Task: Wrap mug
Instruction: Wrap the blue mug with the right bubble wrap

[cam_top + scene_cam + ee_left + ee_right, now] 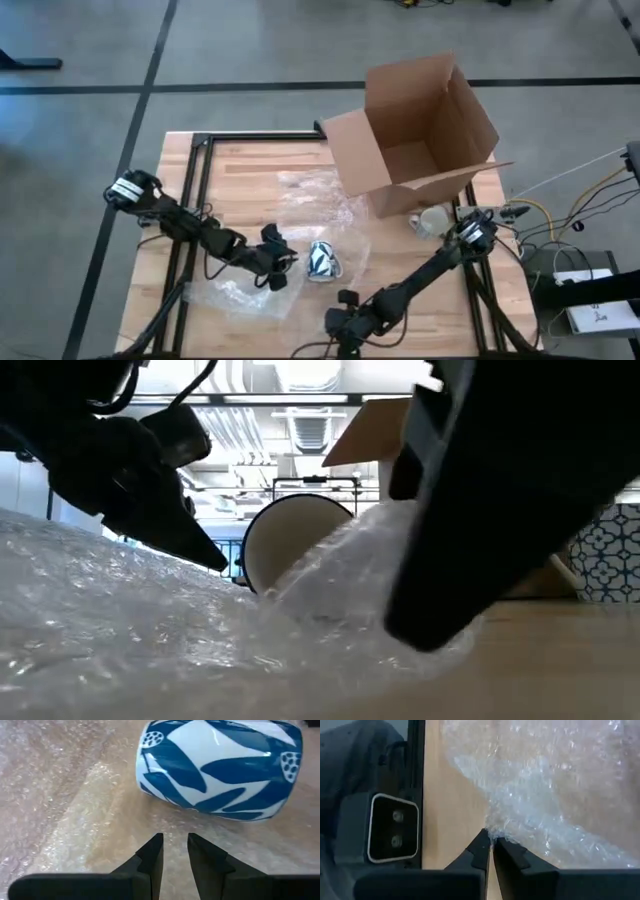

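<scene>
We see the mug (pixel 322 261) lying on its side on the bubble wrap (pixel 300 235), near the middle of the table's (pixel 240 165) near half. It is white with blue leaves, and in the low view its open mouth faces the camera.

Our left gripper (pixel 175 851) sits just left of the mug, low over the wrap, its fingers (pixel 152 855) a narrow gap apart and holding nothing.

Our right gripper (pixel 491 841) is at the near edge of the table, right of and nearer than the mug, its fingers pinched together on the corner of the wrap.

A cardboard box (pixel 420 130) stands open at the far right, with a second, pale mug (pixel 432 220) just by its near side.
</scene>
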### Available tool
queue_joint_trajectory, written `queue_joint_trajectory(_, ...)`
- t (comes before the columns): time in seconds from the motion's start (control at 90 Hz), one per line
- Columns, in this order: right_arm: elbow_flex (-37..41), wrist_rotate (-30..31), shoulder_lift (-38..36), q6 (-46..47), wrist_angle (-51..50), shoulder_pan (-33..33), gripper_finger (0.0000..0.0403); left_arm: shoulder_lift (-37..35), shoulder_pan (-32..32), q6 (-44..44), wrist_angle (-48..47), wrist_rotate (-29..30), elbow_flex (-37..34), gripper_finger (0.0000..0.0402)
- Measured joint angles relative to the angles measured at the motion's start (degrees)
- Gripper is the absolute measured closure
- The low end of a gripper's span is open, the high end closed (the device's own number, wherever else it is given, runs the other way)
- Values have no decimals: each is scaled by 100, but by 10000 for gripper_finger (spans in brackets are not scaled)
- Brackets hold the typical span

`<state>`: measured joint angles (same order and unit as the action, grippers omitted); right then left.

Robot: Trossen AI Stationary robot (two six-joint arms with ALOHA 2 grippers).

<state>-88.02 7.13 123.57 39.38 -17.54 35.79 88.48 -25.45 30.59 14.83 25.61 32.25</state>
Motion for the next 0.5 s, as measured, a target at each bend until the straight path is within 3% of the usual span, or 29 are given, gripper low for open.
queue_joint_trajectory(0.178,-265,92,0,-109,-315,7,366,-58,-171,-510,14,-1050,402,326)
queue_joint_trajectory(0.311,-472,349,-2,-472,-485,-9,327,-60,-438,-1163,13,-1124,826,326)
queue_joint_trajectory(0.5,-521,364,24,-597,-487,-94,283,187,-858,-1379,23,-1110,1285,326)
